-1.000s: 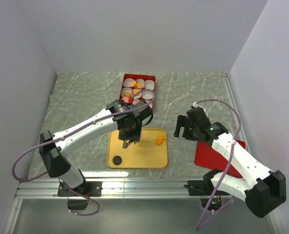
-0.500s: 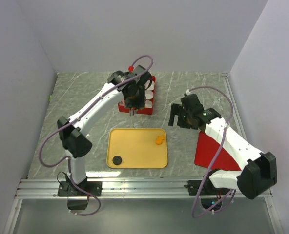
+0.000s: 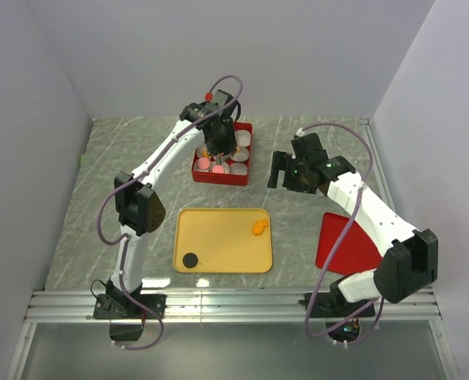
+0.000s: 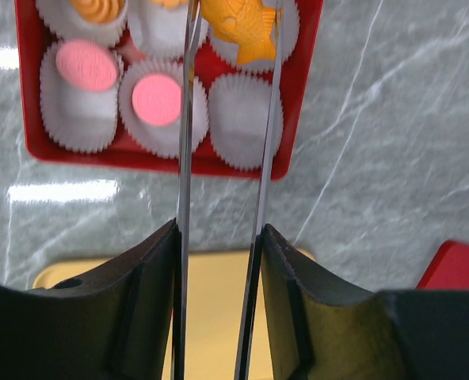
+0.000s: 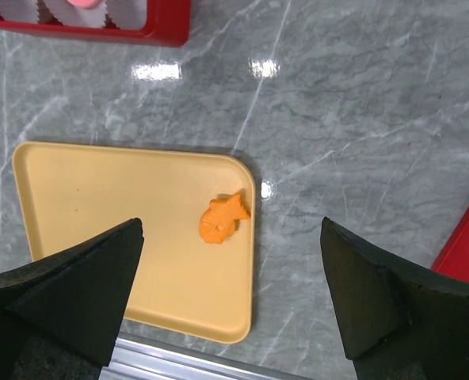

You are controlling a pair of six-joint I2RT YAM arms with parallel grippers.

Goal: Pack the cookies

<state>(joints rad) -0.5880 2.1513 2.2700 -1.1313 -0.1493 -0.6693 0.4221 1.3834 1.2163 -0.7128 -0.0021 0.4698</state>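
An orange fish-shaped cookie [image 4: 238, 36] is pinched between the thin metal blades of my left gripper [image 4: 233, 24], which is shut on it. It hangs over the white paper cups of the red box [image 4: 155, 162], which lies at the back of the table [image 3: 219, 176]. Two pink round cookies [image 4: 157, 100] and an orange piece [image 4: 98, 8] lie in cups. A second orange fish cookie [image 5: 221, 220] and a black round cookie [image 3: 190, 260] lie on the yellow tray [image 3: 223, 241]. My right gripper [image 5: 230, 277] hovers open above the tray's right end, holding nothing.
A red lid [image 3: 345, 241] lies on the grey marble table at the right, under the right arm. The aluminium rail [image 3: 234, 305] runs along the near edge. Plain walls close in the left, back and right sides.
My left arm has swung from over the yellow tray back to the red box, carrying the orange fish cookie. The right gripper has drifted slightly back and to the left, still open.
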